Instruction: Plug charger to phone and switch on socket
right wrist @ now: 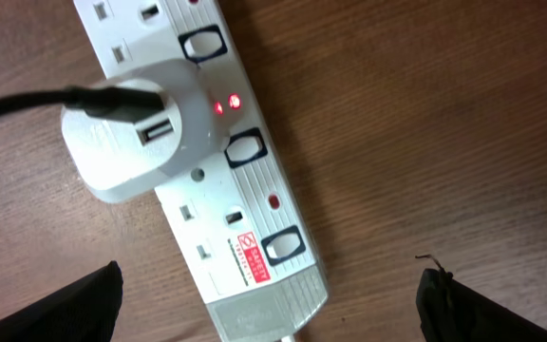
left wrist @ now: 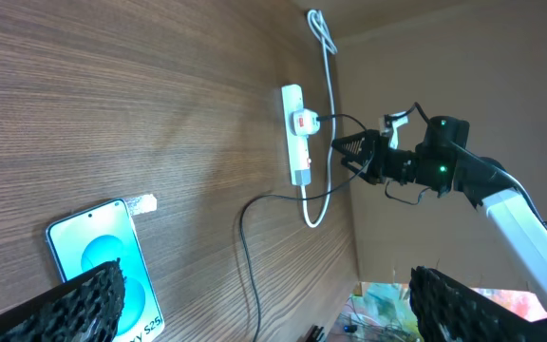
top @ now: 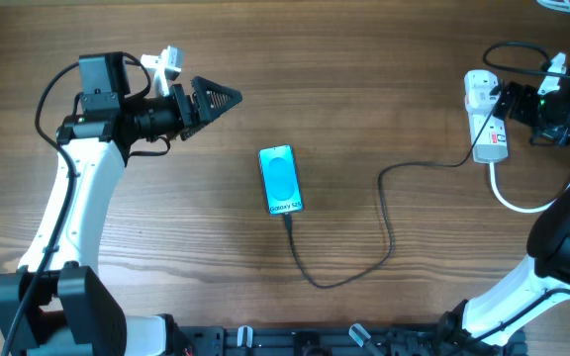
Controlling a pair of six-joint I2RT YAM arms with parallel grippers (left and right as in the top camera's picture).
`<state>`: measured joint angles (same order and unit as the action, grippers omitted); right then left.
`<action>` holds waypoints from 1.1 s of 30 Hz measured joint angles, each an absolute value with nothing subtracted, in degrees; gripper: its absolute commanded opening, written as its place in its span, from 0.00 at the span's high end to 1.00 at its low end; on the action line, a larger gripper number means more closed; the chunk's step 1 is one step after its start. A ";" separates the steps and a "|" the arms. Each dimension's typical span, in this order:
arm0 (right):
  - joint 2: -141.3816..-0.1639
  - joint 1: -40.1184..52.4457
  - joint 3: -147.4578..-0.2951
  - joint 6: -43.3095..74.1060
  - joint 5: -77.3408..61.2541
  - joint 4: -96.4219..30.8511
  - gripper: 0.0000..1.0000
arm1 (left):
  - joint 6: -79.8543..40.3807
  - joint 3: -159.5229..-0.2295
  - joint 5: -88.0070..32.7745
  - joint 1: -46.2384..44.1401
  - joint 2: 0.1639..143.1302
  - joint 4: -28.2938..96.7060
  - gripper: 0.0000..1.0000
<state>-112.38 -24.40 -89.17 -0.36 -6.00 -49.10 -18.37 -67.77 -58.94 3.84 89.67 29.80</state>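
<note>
Overhead: the socket (top: 485, 121) lies on the table (top: 364, 69). The right gripper (top: 505, 99) hangs over the socket's upper half, but its finger gap cannot be told from here. The phone (top: 281, 180) lies flat, screen up, well to the left of the socket. The charger (top: 388, 213) leaves the socket leftward, sags in a loop and rises to the phone's text end. Its tip touches that edge, but it is too small to tell whether it is seated. A thick white cord (top: 508, 203) exits the socket's lower end and curves right. The left gripper (top: 228, 97) is far left of the socket, beyond the phone. It points toward the socket and touches nothing.

Left wrist: the left gripper (left wrist: 266, 275) has its fingers (left wrist: 74, 304) spread wide at the lower corners, with nothing between them. The phone (left wrist: 103, 261) sits close by one finger, and the socket (left wrist: 297, 133) is far off across the table (left wrist: 112, 95). The charger (left wrist: 250, 256) trails from the socket toward the camera. The right gripper (left wrist: 349, 152) is just beside the socket, fingers apart.

Right wrist: the socket (right wrist: 245, 171) fills the view, lying diagonally on the table (right wrist: 444, 114). A white plug (right wrist: 141, 133) sits in the socket, and the charger (right wrist: 17, 106) enters the plug from the top. Two small red lights (right wrist: 234, 100) glow on the socket next to the plug. The right gripper (right wrist: 269, 285) has its fingers (right wrist: 55, 309) spread wide either side of the socket's labelled end, gripping nothing.
</note>
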 measured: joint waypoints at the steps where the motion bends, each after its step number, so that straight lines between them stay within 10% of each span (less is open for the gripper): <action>1: -112.38 -24.40 -89.17 -0.36 -6.00 -48.77 0.00 | -18.37 -67.77 -58.94 3.84 89.65 29.80 0.00; 16: -73.95 -24.14 -88.42 -0.36 -6.02 -48.75 0.00 | -18.37 -67.77 -58.94 3.84 89.65 29.82 0.00; 33: -71.66 -24.14 -88.42 -0.36 -6.02 -50.85 0.00 | -18.37 -67.77 -58.94 3.84 89.67 29.80 0.00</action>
<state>-71.66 -24.14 -88.42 -0.36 -6.02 -50.85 -18.37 -67.77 -58.94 3.84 89.67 29.80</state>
